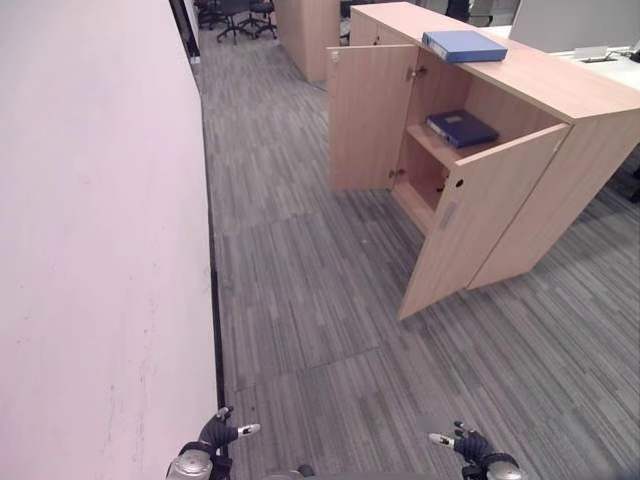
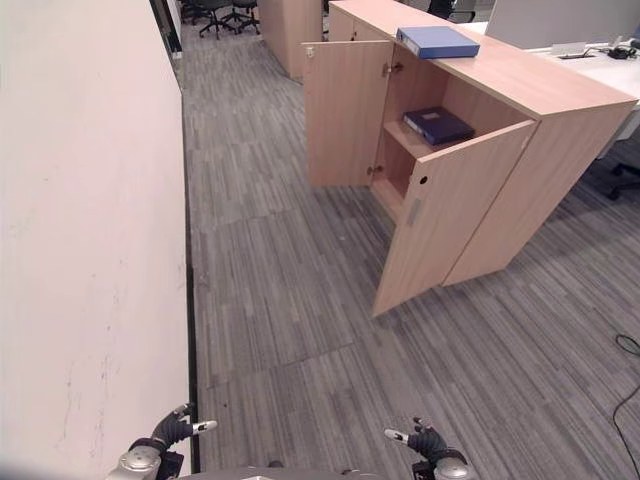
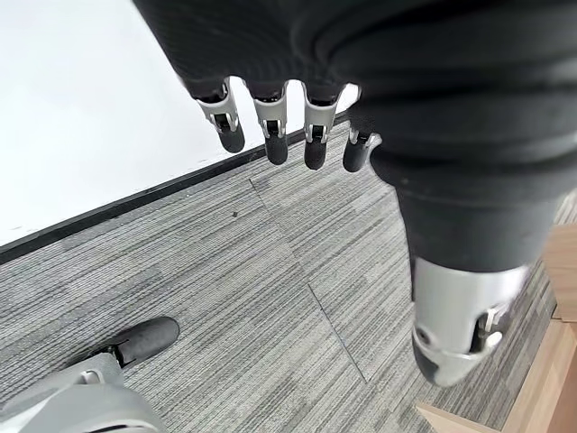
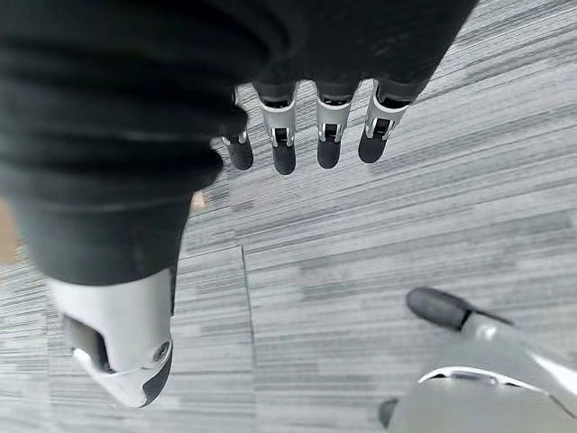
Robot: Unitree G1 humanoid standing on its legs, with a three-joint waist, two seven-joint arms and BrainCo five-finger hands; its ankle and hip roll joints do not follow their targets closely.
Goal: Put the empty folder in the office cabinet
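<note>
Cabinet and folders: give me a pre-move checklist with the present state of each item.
1. Cabinet doors open: ok, both swung wide.
2. Shelf has free room: ok, dark folder lies on only part of it.
3. Blue folder reachable on cabinet top: ok, lying flat near the edge.
4. Blue folder empty: cannot tell.
5. Left robot hand free: ok, fingers relaxed, holding nothing.
6. Right robot hand free: ok, likewise.
</note>
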